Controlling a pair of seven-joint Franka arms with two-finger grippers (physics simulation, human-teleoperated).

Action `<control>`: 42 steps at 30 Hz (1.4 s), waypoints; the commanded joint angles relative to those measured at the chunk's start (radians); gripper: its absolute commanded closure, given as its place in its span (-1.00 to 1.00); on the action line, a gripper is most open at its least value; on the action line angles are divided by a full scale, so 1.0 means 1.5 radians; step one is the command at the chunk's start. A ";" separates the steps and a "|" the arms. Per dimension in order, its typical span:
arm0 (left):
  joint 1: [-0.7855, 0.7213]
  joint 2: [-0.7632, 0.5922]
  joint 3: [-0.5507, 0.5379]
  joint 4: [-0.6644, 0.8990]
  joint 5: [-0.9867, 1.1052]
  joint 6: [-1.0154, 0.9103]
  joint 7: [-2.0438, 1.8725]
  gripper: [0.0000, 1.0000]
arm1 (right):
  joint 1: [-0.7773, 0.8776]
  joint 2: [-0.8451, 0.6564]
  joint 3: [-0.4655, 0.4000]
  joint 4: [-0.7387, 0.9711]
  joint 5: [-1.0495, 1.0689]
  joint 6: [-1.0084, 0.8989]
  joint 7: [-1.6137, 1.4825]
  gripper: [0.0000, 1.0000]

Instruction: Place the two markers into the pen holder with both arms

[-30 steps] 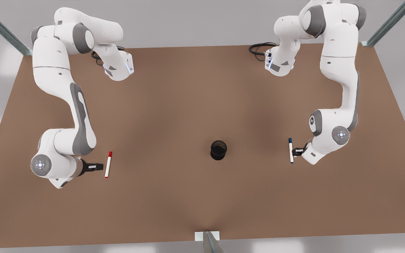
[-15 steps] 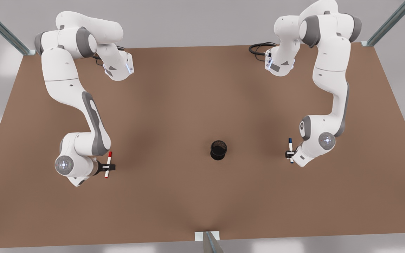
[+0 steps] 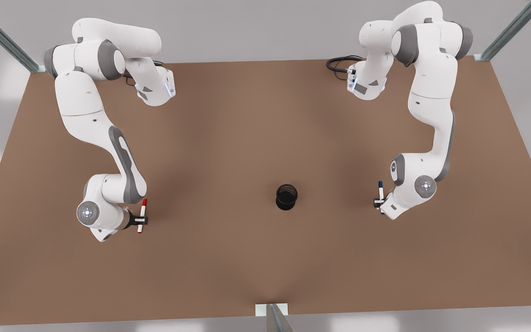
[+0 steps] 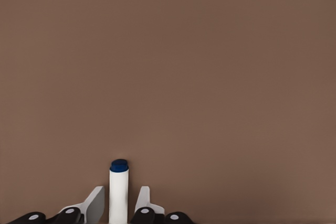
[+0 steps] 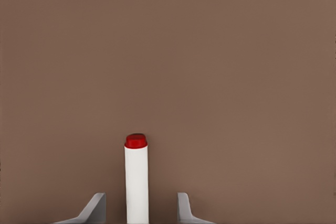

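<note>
Left gripper [image 3: 379, 202] now astride blue-capped marker [image 3: 380, 192]; right gripper [image 3: 139, 221] astride red-capped marker [image 3: 142, 214].

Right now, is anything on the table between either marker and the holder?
Nothing visible. Bare table lies between the red marker and the holder, and likewise between the holder and the blue marker.

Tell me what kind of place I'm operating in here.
Likely a simulated bench-top test cell: a bare brown table with metal frame posts at its corners, and just a pen holder and two markers, red-capped and blue-capped.
</note>
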 commanded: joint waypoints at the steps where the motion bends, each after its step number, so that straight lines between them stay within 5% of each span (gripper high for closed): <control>1: 0.000 0.000 0.000 0.000 0.000 0.002 0.010 0.07 | 0.001 -0.001 0.000 0.002 0.001 0.020 0.007 -0.12; 10: 0.000 0.007 0.000 0.002 -0.001 0.002 0.010 0.24 | 0.003 0.027 0.000 0.018 0.000 0.028 0.006 0.03; 16: 0.000 0.007 0.000 0.003 -0.002 0.002 0.008 0.37 | 0.003 0.027 0.000 0.018 0.001 0.029 0.008 0.57; 26: -0.001 0.007 0.000 0.003 -0.003 0.002 0.004 0.52 | 0.013 -0.075 0.045 0.050 -0.001 -0.064 0.004 0.57; 34: 0.000 0.002 0.000 0.005 -0.002 -0.002 0.009 0.57 | 0.037 -0.138 0.226 0.115 -0.004 -0.067 0.115 0.57; 42: 0.006 -0.052 0.001 0.005 -0.001 -0.049 0.071 0.57 | 0.219 -0.113 0.236 0.184 -0.002 0.208 0.208 0.57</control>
